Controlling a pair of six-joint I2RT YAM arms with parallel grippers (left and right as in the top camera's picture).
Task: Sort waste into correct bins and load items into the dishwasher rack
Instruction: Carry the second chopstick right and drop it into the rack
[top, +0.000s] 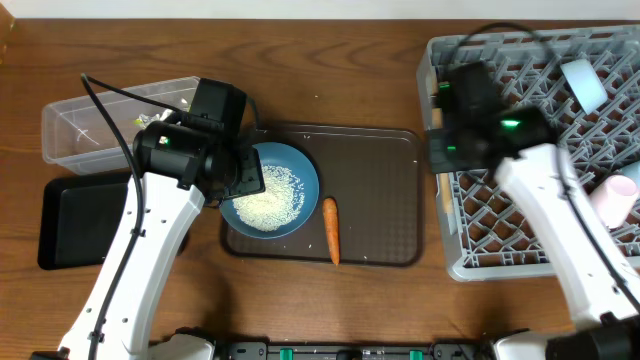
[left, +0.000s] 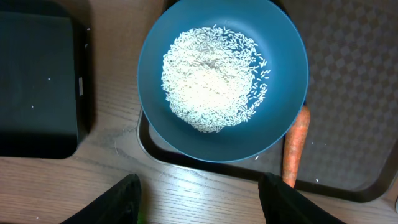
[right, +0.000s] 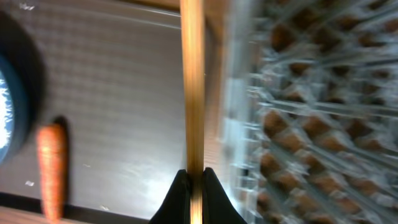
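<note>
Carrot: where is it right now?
Overhead view: the carrot lies on the dark-brown serving tray, near its front edge, just right of the blue bowl and left of the grey rack.

Left arm (top: 150, 250) rises from lower left of blue bowl (top: 305, 180), wrist bent down at bowl's left rim. Left claw (left: 202, 202) faces down, fingers (left: 124, 199) wide apart, holding nothing. Right arm (top: 560, 220) well right of bowl. Right claw (right: 194, 186) pinched on wooden chopstick (right: 192, 93).

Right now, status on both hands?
Left hand open over blue bowl, rice inside. Right hand shut on chopstick at dishwasher rack edge. Carrot beside bowl.
</note>
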